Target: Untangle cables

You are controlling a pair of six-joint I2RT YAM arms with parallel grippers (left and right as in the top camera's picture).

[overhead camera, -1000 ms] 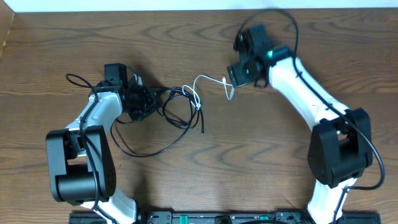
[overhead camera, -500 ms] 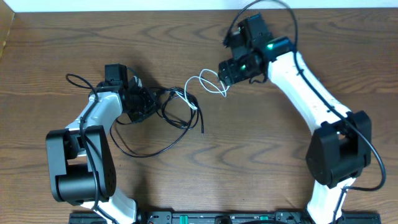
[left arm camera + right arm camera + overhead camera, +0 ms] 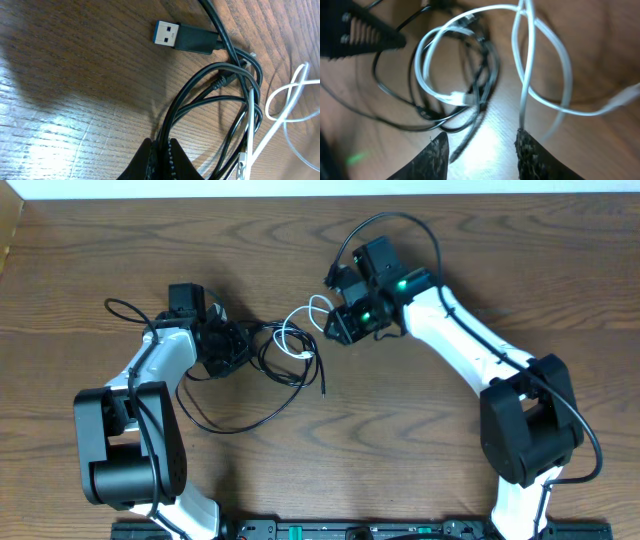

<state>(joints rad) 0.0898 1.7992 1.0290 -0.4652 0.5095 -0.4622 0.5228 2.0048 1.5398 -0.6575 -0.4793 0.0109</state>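
Note:
The black cable (image 3: pixel 268 350) lies in tangled loops at the table's left centre, and its USB plug (image 3: pixel 182 38) rests flat on the wood. My left gripper (image 3: pixel 222 345) is shut on strands of it, which run up between the fingers (image 3: pixel 172 160). The white cable (image 3: pixel 297 332) loops through the black one. In the right wrist view the white cable (image 3: pixel 527 65) hangs in two loops, one strand running down to the tip of the right finger. My right gripper (image 3: pixel 482 145) stands over it, jaws apart.
The thick black hose (image 3: pixel 385 225) of the right arm arches over its wrist. The left arm's own cable (image 3: pixel 125 310) curls at its far side. A long black loop trails toward the table's front. The far table edge meets a white wall.
The right arm has swung left and nearer to the tangle. The white cable has bunched up into loops against the black one. The left arm has stayed put.

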